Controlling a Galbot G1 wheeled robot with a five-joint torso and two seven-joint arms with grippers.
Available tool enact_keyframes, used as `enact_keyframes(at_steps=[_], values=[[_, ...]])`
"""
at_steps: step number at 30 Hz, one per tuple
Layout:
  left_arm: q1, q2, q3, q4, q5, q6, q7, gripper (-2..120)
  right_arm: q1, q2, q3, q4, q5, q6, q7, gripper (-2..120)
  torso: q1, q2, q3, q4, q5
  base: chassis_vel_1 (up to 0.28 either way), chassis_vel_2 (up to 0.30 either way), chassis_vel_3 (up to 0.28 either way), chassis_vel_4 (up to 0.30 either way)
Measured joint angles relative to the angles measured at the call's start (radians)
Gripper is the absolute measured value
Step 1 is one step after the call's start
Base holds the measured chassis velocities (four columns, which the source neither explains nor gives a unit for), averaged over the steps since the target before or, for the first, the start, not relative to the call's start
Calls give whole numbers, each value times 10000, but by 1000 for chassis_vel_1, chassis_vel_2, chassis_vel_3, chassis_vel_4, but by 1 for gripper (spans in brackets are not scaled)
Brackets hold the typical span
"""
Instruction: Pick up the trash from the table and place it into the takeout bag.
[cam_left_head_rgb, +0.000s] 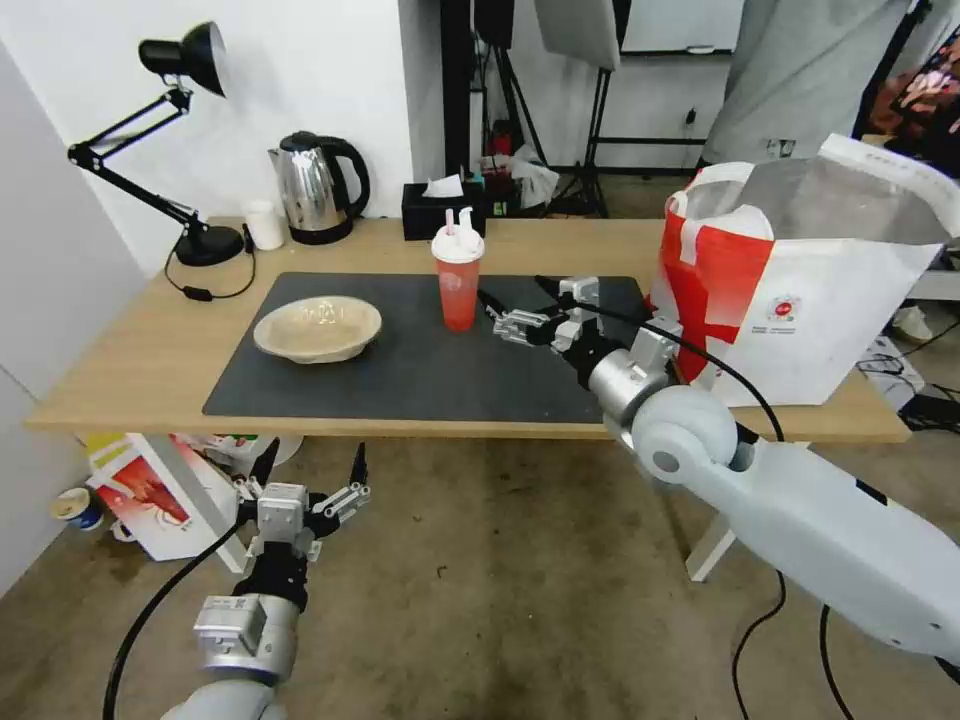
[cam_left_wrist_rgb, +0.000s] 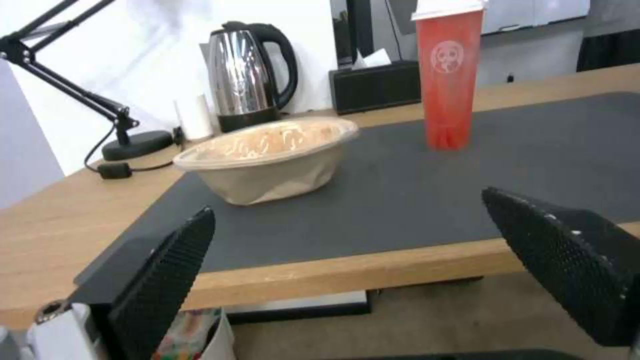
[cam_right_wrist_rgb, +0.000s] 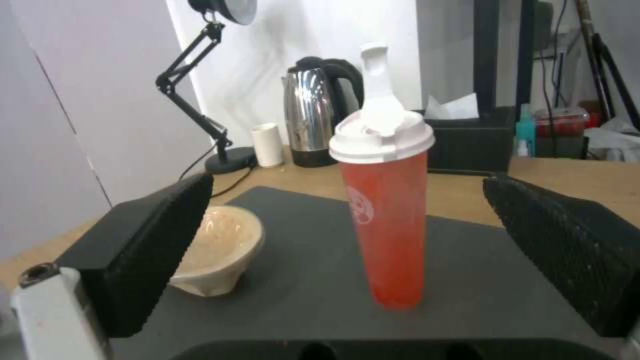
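The right gripper (cam_left_head_rgb: 503, 312) reaches over the desk (cam_left_head_rgb: 130, 370), jaws open, with the red drink cup (cam_left_head_rgb: 458, 280) upright just ahead between them. I judge the approach step; next, close on the cup. The left gripper (cam_left_head_rgb: 312, 478) waits, open, below the desk edge.

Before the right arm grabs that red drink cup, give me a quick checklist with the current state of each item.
1. Right pincer open: ok.
2. Red drink cup upright on the dark grey mat: ok.
3. Cup lined up between the pads in the right wrist view: ok.
4. Pincer around the cup: not ok, it sits beside it.
5. Takeout bag open at the top: ok.
6. Left pincer below the table edge, out of the way: ok.
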Motion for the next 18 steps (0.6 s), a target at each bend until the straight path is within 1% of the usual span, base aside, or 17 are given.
enact_keyframes(at_steps=[3, 8, 10, 18], values=[[0, 0, 0, 0, 0, 0, 0, 100, 207, 54, -249, -165, 133, 1, -112, 100, 0, 0, 0, 0, 1, 0, 0, 0, 0], [1, 0, 0, 0, 0, 0, 0, 100, 308, 79, -372, -252, 184, 0, -144, 100, 0, 0, 0, 0, 1, 0, 0, 0, 0], [0, 0, 0, 0, 0, 0, 0, 100, 559, 120, -698, -402, 296, -12, -182, 100, 0, 1, 0, 0, 1, 0, 0, 0, 0], [0, 0, 1, 0, 0, 0, 0, 100, 983, 302, -1129, -809, 303, -21, -203, 100, -1, 0, 0, 0, 2, 0, 0, 0, 0]])
